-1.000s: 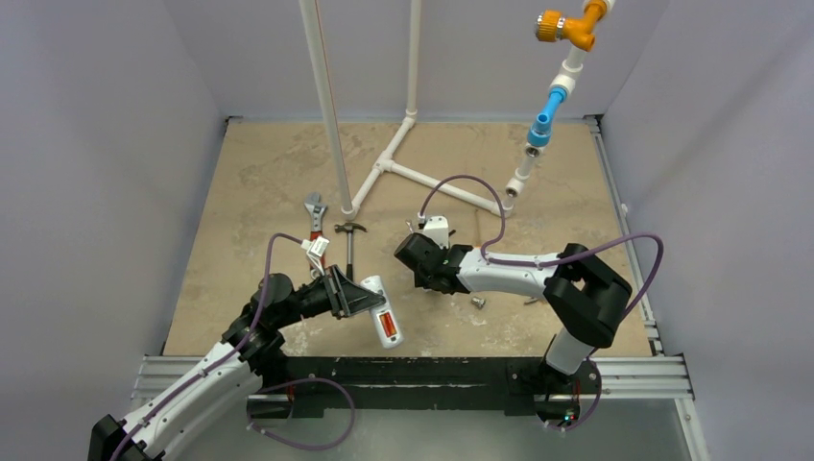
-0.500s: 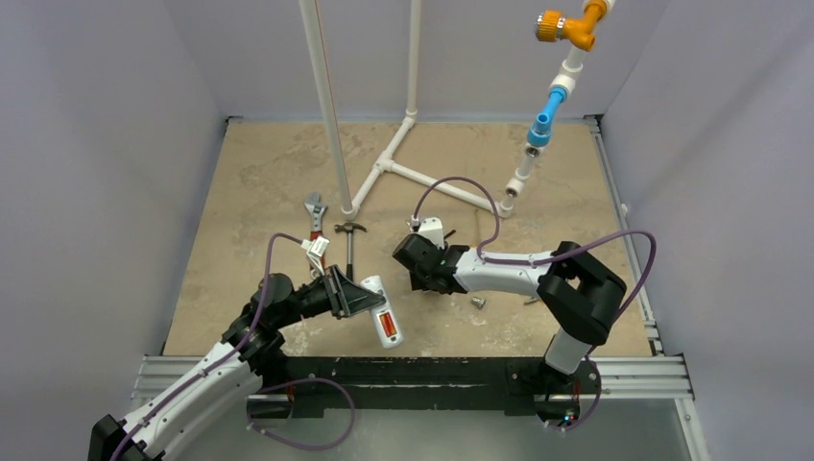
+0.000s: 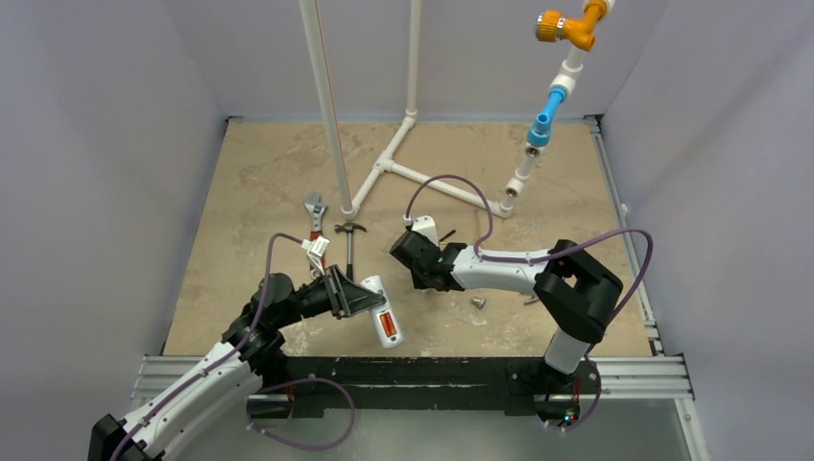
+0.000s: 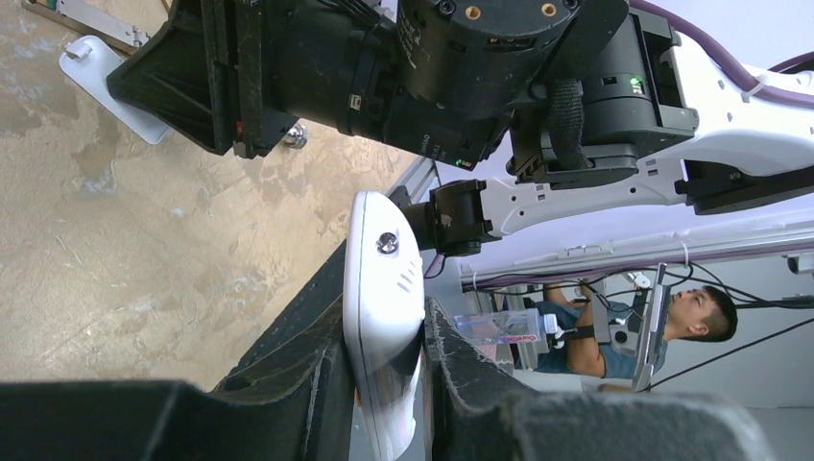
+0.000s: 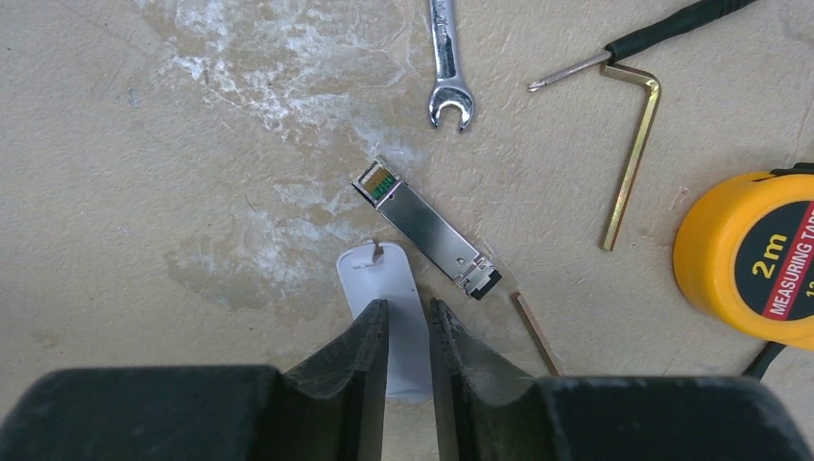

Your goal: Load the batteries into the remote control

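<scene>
My left gripper (image 3: 369, 303) is shut on the remote control (image 3: 381, 309), a slim white handset held off the table near the front edge. Its back faces up, and an orange-red battery (image 3: 386, 327) lies in the recess. In the left wrist view the remote control (image 4: 384, 279) is pinched edge-on between my fingers (image 4: 317, 384). My right gripper (image 5: 408, 307) hovers low over a flat white cover (image 5: 376, 274) lying on the table. Its jaws stand a narrow gap apart with nothing between them, and the cover's near end shows through the gap.
Around the cover lie a silver metal module (image 5: 427, 230), a small spanner (image 5: 448, 67), a brass hex key (image 5: 634, 154), a screwdriver tip (image 5: 662, 29) and a yellow tape measure (image 5: 749, 250). A red-handled wrench (image 3: 315, 221), a hammer (image 3: 350, 245) and white pipes (image 3: 394, 168) lie farther back.
My right gripper has shifted slightly left and away, and its jaws have narrowed. The left arm and the remote have not moved.
</scene>
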Robot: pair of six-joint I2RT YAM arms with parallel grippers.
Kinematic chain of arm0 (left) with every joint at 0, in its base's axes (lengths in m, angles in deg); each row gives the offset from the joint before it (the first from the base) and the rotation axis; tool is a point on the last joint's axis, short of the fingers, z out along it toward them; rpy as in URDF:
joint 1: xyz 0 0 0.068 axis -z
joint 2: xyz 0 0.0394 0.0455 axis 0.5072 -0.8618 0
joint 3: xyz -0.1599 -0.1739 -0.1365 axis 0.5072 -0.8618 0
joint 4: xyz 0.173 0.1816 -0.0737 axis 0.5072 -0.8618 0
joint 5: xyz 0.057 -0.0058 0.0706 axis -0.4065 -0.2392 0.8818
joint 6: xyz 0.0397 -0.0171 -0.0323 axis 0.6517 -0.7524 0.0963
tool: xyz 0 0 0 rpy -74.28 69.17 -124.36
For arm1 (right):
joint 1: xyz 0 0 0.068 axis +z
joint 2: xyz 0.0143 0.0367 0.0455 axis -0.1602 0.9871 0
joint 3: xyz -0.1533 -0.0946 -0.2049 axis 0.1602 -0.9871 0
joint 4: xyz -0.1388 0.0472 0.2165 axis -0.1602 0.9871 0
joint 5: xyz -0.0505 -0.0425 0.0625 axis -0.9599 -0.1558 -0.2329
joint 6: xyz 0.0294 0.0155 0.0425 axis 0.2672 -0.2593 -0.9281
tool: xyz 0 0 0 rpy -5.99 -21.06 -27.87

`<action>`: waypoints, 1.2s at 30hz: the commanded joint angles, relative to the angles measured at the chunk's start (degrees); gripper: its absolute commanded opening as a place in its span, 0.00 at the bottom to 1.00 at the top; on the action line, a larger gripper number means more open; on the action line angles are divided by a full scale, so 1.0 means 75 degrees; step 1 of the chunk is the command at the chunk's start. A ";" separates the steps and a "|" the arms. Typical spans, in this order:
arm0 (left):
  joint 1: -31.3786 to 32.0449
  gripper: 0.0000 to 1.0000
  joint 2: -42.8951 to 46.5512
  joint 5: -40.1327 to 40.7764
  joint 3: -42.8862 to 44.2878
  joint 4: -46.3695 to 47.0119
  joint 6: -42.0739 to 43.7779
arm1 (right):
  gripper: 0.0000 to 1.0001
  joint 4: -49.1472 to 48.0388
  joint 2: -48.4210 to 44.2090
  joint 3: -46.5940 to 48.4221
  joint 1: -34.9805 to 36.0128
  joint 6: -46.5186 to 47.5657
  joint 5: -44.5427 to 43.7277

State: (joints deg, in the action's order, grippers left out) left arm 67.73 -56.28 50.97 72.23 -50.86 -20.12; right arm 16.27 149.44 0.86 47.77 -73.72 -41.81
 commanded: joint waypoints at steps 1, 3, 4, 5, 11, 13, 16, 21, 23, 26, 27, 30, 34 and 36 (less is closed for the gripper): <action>-0.0034 0.00 -0.0048 -0.0046 0.0104 0.0413 0.0105 | 0.16 0.0065 0.0199 0.0137 0.0039 0.0177 0.0276; -0.0026 0.00 -0.0083 -0.0054 0.0120 0.0446 0.0094 | 0.13 0.0043 0.0197 0.0117 0.0042 0.0185 0.0323; -0.0033 0.00 -0.0106 -0.0063 0.0120 0.0469 0.0086 | 0.12 0.0050 0.0188 0.0114 0.0042 0.0174 0.0316; -0.0034 0.00 -0.0126 -0.0078 0.0117 0.0478 0.0093 | 0.11 0.0051 0.0162 0.0106 0.0042 0.0153 0.0299; -0.0034 0.00 -0.0157 -0.0094 0.0132 0.0497 0.0101 | 0.09 -0.0124 -0.0340 -0.0069 0.0042 0.0035 0.0187; -0.0027 0.00 -0.0141 -0.0075 0.0142 0.0495 0.0100 | 0.08 -0.0246 -0.0576 -0.0167 0.0042 -0.0018 0.0186; -0.0034 0.00 -0.0151 -0.0080 0.0144 0.0493 0.0105 | 0.08 -0.0469 -0.0933 -0.0337 0.0046 -0.0076 0.0198; -0.0026 0.00 -0.0167 -0.0082 0.0135 0.0489 0.0103 | 0.08 -0.0659 -0.1460 -0.0589 0.0048 -0.0167 0.0061; -0.0033 0.00 -0.0173 -0.0081 0.0132 0.0491 0.0103 | 0.09 -0.0706 -0.1556 -0.0655 0.0033 -0.0180 -0.0004; -0.0031 0.00 -0.0189 -0.0110 0.0132 0.0499 0.0097 | 0.34 -0.0746 -0.1531 -0.0676 0.0030 -0.0074 0.0071; -0.0025 0.00 -0.0192 -0.0115 0.0129 0.0499 0.0103 | 0.42 -0.0755 -0.1475 -0.0659 0.0034 -0.0045 0.0124; -0.0033 0.00 -0.0169 -0.0117 0.0120 0.0482 0.0103 | 0.52 -0.0789 -0.1235 -0.0568 0.0030 0.0012 0.0337; -0.0023 0.00 -0.0072 -0.0086 0.0118 0.0413 0.0106 | 0.55 -0.0797 -0.0845 -0.0347 0.0030 0.0040 0.0632; -0.0035 0.00 -0.0032 -0.0071 0.0120 0.0363 0.0119 | 0.56 -0.0737 -0.0645 -0.0204 0.0030 0.0061 0.0719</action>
State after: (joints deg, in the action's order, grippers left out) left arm 67.73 -57.50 50.95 72.23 -50.83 -20.12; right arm 11.46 142.51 -3.47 47.77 -73.94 -38.46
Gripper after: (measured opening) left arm 0.246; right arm 0.554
